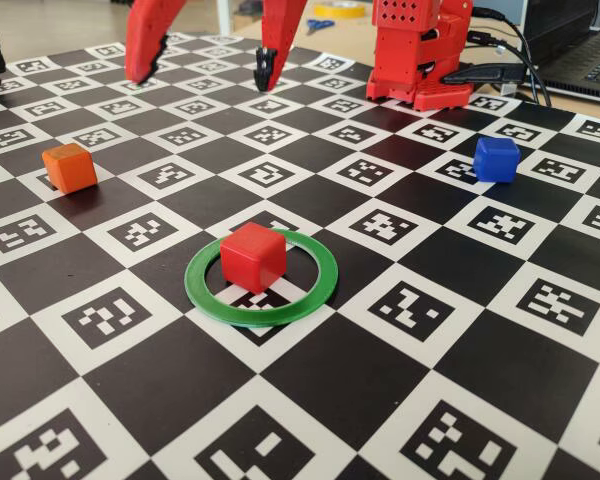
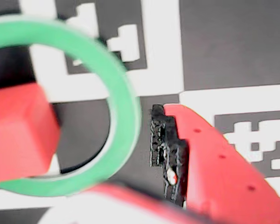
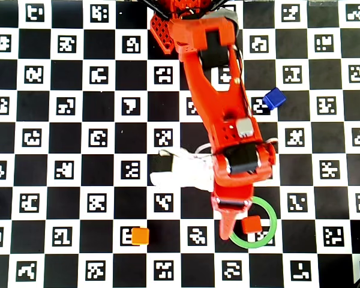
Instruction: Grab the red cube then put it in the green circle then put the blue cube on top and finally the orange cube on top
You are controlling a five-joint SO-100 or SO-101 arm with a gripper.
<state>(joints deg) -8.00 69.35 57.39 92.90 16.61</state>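
We read no brand or words anywhere; the only printing is the black-and-white square marker codes filling the white squares of the checkerboard mat that covers the counter. The red cube is a small glossy plastic block with rounded edges, and it sits inside the green circle, a thin flat plastic ring open in the middle; in the wrist view the cube lies against the ring's inner left part, with the ring curving round it. The blue cube, deep blue and equally rounded, rests on the mat well apart from the ring, far to its right and farther back in the fixed view. The orange cube, bright and smooth, lies well to the ring's left and also farther back. The hand hangs above the mat well behind the ring in the fixed view, its two red fingers spread apart with dark ridged tips and grasping nothing. In the overhead view the red arm reaches down the picture toward the ring.
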